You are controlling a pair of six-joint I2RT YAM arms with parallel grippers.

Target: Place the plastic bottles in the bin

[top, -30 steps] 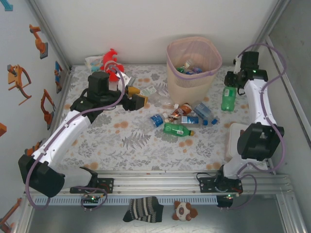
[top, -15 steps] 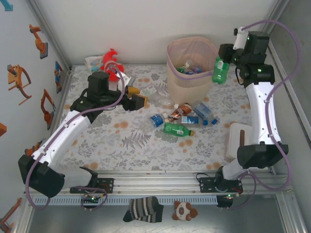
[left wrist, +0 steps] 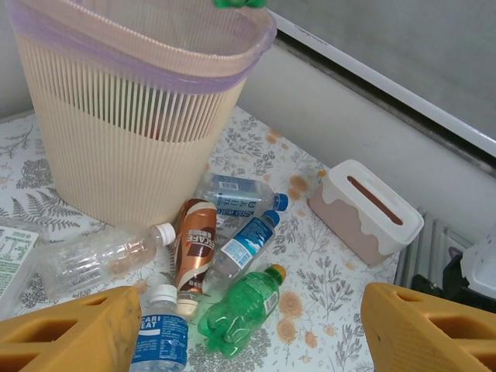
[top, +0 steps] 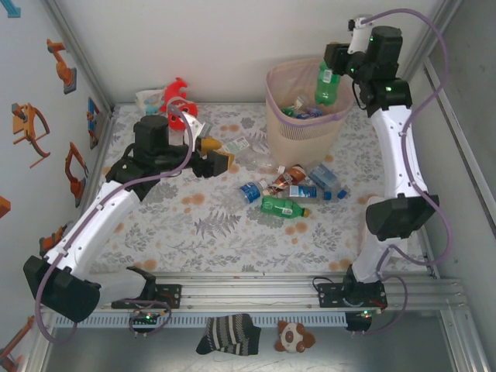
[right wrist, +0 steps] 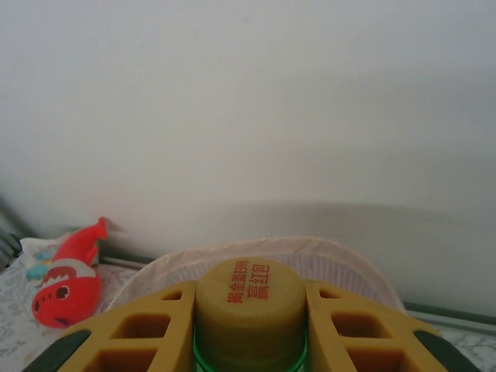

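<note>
Dropping the green bottle (top: 326, 85) too near the rim could bounce it out. Top view, upper right: the right gripper (top: 335, 68) clamps it above the bin (top: 302, 133) — toward the right edge. Left wrist view: left gripper (left wrist: 252, 325) wide, empty, over loose bottles (left wrist: 232, 260). Right wrist view, bottom centre: cap pinched, rim behind.

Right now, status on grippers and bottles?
Right gripper shut on green bottle, above the bin opening, not yet released. Left gripper open, empty. More bottles lying beside bin. Nothing blocking drop.
</note>
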